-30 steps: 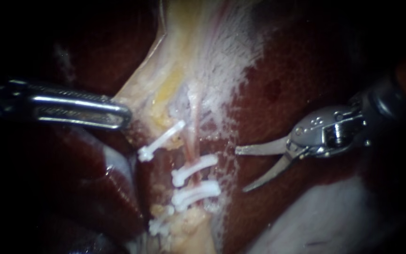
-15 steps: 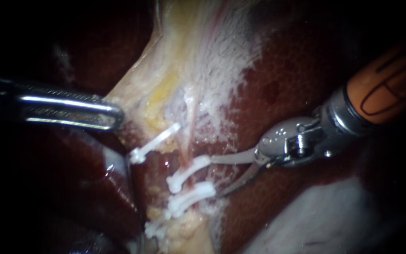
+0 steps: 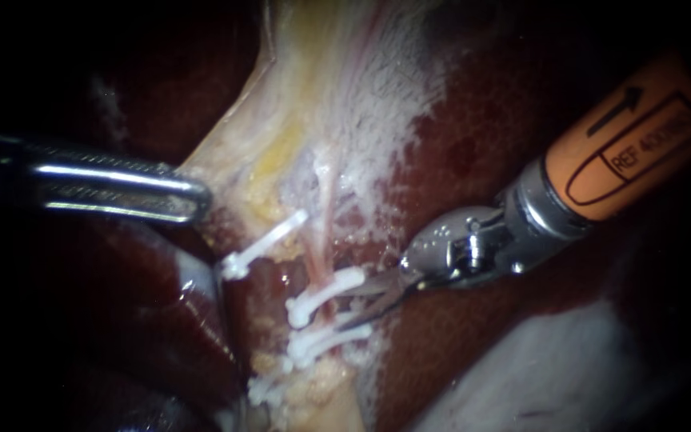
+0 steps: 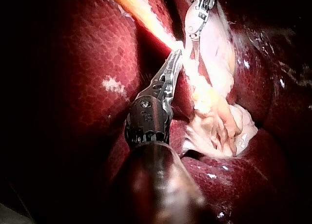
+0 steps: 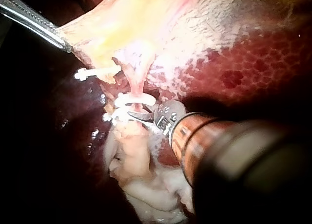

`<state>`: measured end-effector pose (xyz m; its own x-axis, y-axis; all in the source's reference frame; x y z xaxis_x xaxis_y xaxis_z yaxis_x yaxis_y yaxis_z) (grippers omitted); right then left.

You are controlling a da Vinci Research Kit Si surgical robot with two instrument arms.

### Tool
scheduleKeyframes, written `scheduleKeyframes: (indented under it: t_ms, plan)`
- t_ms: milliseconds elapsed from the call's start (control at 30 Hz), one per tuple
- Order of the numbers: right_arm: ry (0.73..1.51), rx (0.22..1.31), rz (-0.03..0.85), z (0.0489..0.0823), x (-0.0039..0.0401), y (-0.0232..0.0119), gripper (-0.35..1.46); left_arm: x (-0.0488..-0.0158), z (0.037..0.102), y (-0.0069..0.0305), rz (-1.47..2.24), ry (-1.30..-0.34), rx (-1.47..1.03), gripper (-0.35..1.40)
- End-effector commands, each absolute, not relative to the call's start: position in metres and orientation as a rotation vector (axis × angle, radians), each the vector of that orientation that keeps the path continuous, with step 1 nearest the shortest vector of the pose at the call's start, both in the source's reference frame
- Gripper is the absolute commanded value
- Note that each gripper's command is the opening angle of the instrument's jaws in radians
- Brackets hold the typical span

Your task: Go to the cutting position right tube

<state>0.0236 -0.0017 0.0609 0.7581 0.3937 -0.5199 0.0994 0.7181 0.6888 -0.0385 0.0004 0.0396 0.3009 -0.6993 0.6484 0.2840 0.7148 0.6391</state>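
From where I stand, the left instrument (image 3: 192, 200) is clamped on pale tissue (image 3: 281, 144) up-left of the right tube (image 3: 323, 240), so the right instrument (image 3: 357, 302), blades parted and empty, should straddle that tube squarely between its two clips (image 3: 325, 290), touching neither.

Mostly you're looking at liver (image 3: 473, 160), dark red and shiny wet, with a pale tissue sheet (image 3: 345, 96) stretched down across it and a streak of yellow fat (image 3: 273, 160) running along that sheet's left edge. Just below the fat there's a slanted white clip (image 3: 261, 244). A whitish lump of tissue (image 3: 553, 368) sits low on the right, up against the liver.
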Motion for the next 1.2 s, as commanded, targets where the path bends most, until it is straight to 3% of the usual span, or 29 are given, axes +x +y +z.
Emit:
scheduleKeyframes:
  t_ms: [33,1200]
  plan:
    - [0.715,0.77,0.183,0.061,0.0238,-0.0018,0.23,-0.0385,0.0396,0.0004,-0.682,-1.081,0.449,-0.35]
    - [0.739,0.796,0.184,0.0621,0.0255,-0.0027,0.23,-0.0388,0.0397,0.0002,-0.683,-1.08,0.446,-0.35]
